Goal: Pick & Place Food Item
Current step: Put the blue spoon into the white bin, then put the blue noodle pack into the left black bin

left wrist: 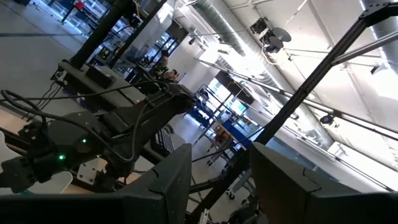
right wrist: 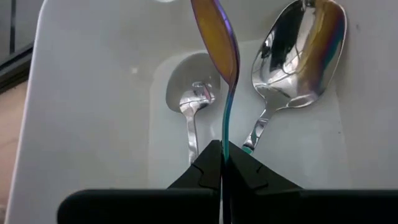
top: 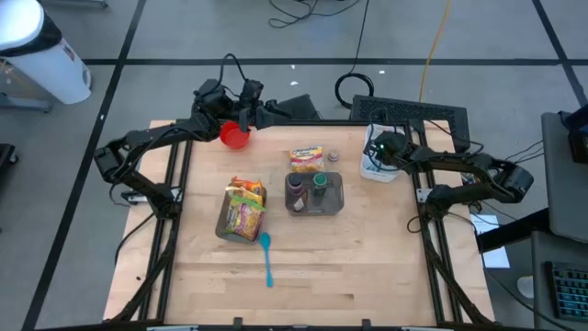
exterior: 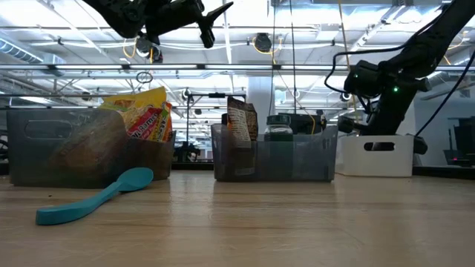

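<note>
Nearest us lies the teal spoon (top: pixel 266 257), long axis running near to far, just this side of the snack bin (top: pixel 241 210) with its bright packets. Right of that bin we see the clear bin (top: pixel 315 193) holding jars, and the food pouch (top: pixel 306 158) lies flat on the table just beyond its far edge.

Our left gripper (top: pixel 241 112) hangs high at the far left edge, beside a red cup (top: pixel 235 136); its fingers (left wrist: pixel 168 180) stand apart with nothing visible between them. Our right gripper (right wrist: pixel 222 163) is pressed together on the handle of an iridescent spoon (right wrist: pixel 217 34), over the white caddy (top: pixel 377 165) at far right, where two steel spoons lie.

From the left gripper the pouch lies to the right and slightly nearer. With the right gripper occupied, we judge the left arm the likelier one for it.
</note>
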Motion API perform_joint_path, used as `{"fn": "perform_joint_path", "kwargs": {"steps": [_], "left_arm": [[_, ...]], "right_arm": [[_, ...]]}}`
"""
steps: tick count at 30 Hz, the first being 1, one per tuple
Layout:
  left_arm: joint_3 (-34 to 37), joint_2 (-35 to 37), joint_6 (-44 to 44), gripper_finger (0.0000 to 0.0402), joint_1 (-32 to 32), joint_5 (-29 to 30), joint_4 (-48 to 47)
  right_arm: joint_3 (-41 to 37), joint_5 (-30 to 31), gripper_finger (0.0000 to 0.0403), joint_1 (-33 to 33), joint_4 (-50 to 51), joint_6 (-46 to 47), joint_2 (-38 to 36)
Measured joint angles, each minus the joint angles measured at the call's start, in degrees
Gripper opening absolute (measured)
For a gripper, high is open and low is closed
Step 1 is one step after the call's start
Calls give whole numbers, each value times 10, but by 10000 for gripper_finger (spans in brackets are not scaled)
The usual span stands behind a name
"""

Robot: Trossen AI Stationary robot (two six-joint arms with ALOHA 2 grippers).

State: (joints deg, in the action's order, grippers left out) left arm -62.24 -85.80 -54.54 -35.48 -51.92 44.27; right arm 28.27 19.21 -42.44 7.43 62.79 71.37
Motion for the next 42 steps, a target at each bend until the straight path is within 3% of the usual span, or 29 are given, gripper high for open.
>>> {"fn": "perform_joint_path", "kwargs": {"steps": [9, 23, 35, 39, 42], "left_arm": [[0, 0, 0, 172, 0, 10, 0], [0, 0, -7, 172, 0, 10, 0], [-10, 2, 6, 172, -1, -26, 40], [-51, 17, 25, 172, -4, -66, 20], [-91, 34, 65, 172, -6, -81, -45]], "right_arm": [[0, 1, 10, 0, 0, -12, 0], [0, -15, 107, 0, -22, -59, -16], [0, -106, 106, 10, -61, -207, -175], [0, -144, 109, 33, -153, -227, -229], [0, -152, 109, 57, -259, -233, -251]]}}
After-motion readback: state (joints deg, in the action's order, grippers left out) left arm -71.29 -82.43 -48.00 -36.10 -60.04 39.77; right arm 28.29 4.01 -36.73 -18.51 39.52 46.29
